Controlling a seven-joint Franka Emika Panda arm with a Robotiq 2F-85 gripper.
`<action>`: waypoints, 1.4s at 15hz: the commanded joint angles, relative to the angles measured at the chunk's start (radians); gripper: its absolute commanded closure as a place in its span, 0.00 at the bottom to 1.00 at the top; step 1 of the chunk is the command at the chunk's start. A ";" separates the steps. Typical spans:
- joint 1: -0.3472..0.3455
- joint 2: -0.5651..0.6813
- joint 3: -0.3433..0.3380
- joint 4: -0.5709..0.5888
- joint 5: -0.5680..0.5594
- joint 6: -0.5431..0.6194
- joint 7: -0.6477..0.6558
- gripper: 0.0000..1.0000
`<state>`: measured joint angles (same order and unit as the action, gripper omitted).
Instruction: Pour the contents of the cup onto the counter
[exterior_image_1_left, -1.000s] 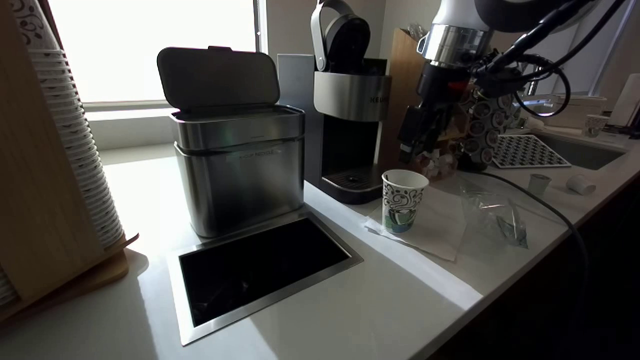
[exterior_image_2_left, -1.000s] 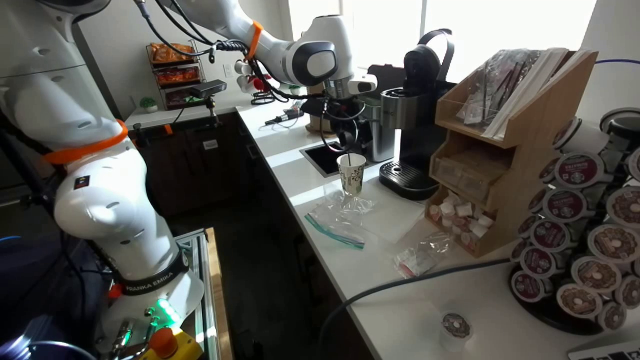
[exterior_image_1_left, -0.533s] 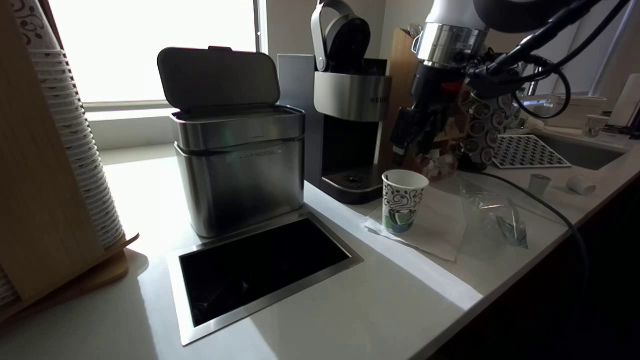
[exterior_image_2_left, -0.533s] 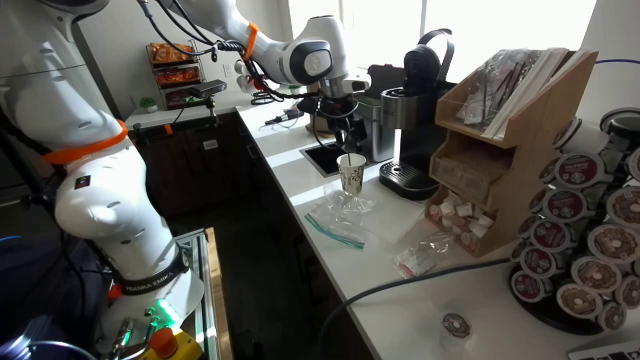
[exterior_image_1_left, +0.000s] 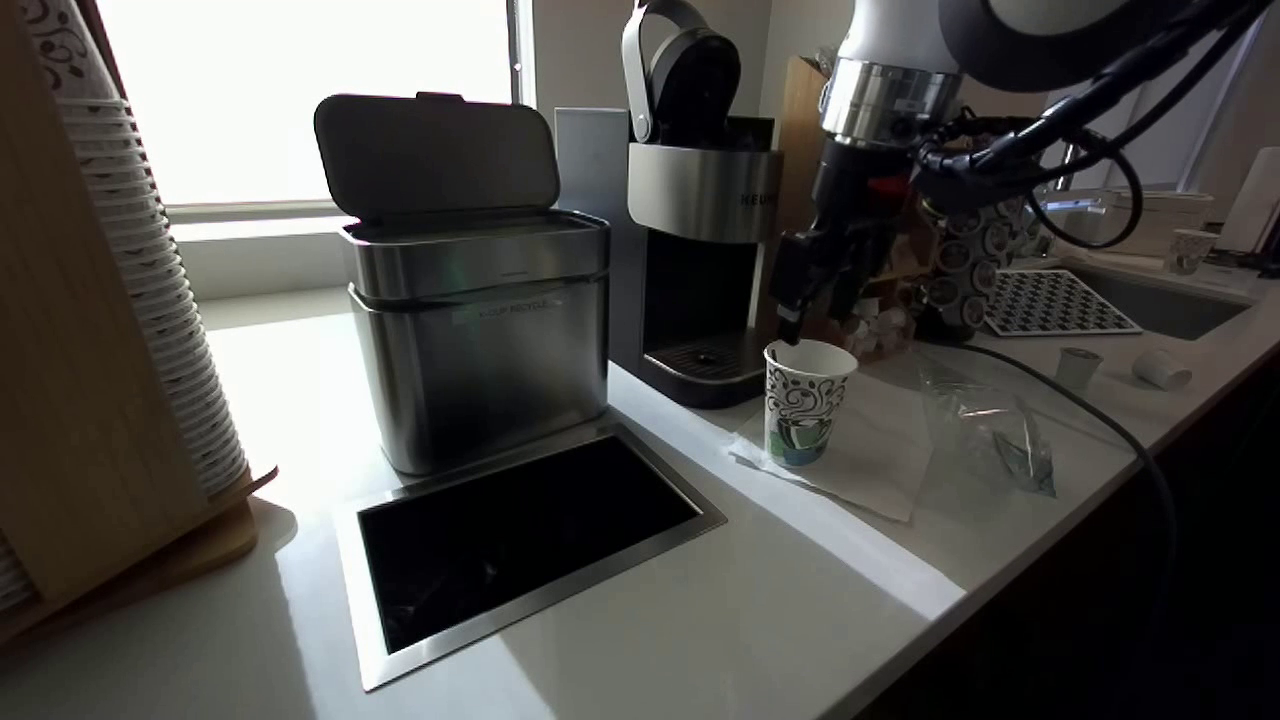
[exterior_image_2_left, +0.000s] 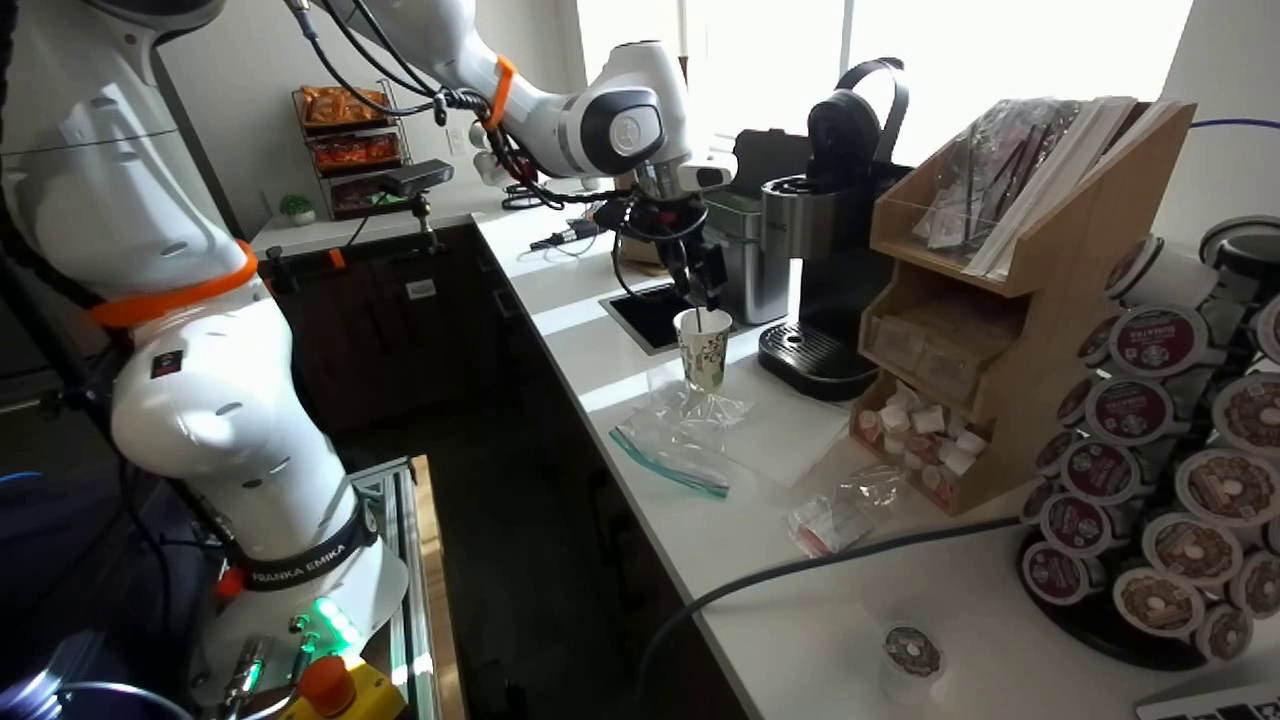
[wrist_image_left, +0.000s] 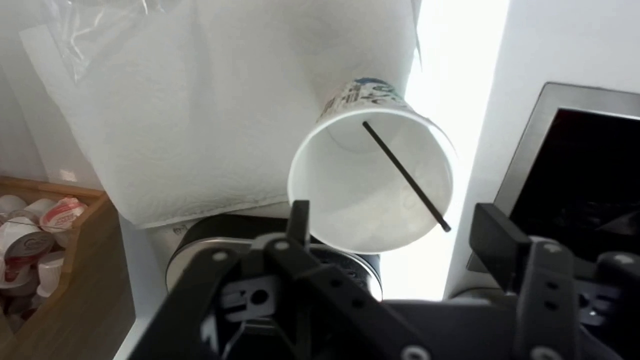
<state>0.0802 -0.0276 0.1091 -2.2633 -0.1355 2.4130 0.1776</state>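
Note:
The cup (exterior_image_1_left: 808, 405) stands upright on a white paper towel (exterior_image_1_left: 885, 440), its pattern black and green. In the wrist view I look into the cup (wrist_image_left: 350, 200); a thin dark stick (wrist_image_left: 406, 175) leans inside, one end poking past the rim. Nothing else can be made out in it. My gripper (wrist_image_left: 397, 229) is open, its fingers wide apart, the left one overlapping the rim in that view and the right one clear of it. Above and behind the cup, the gripper (exterior_image_1_left: 815, 318) holds nothing. The white counter (exterior_image_1_left: 780, 610) spreads around; the cup (exterior_image_2_left: 703, 362) shows too.
A coffee maker (exterior_image_1_left: 705, 195) and a steel bin (exterior_image_1_left: 490, 350) stand behind the cup. A metal-framed cut-out (exterior_image_1_left: 540, 540) lies beside it. Plastic bags (exterior_image_2_left: 680, 440), a wooden organizer (exterior_image_2_left: 1060, 260) and a pod rack (exterior_image_2_left: 1140, 480) occupy the counter. A dark cable (exterior_image_2_left: 830, 562) crosses it.
My gripper has come down toward the cup's rim and shifted a little to the left in the first exterior view. The cup has not moved.

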 joint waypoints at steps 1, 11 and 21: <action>0.006 0.026 0.000 -0.007 -0.015 0.054 0.047 0.48; 0.017 0.062 -0.002 -0.001 0.002 0.156 0.061 0.00; 0.028 0.077 0.002 0.005 0.036 0.149 0.047 0.75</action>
<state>0.0991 0.0356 0.1112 -2.2624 -0.1154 2.5487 0.2172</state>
